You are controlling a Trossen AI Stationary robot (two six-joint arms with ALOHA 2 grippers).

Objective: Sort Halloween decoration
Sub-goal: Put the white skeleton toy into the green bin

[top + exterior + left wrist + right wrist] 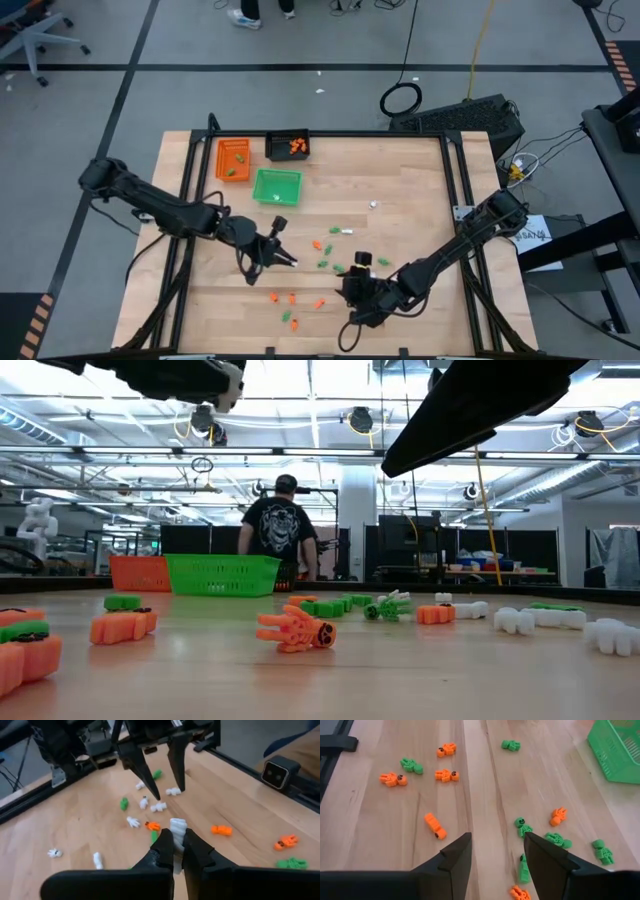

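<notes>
While right gripper (494, 854) gapes, left gripper (178, 846) pinches white piece (177, 827).

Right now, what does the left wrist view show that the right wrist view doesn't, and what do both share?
Only the left wrist view shows the left gripper shut on a white piece, other white pieces on the wood, and the right gripper farther off with its fingers apart. Only the right wrist view shows a corner of the green tray and the right gripper from its own side, open and empty above the table. Both share the wooden table scattered with small orange pieces and green pieces.
</notes>
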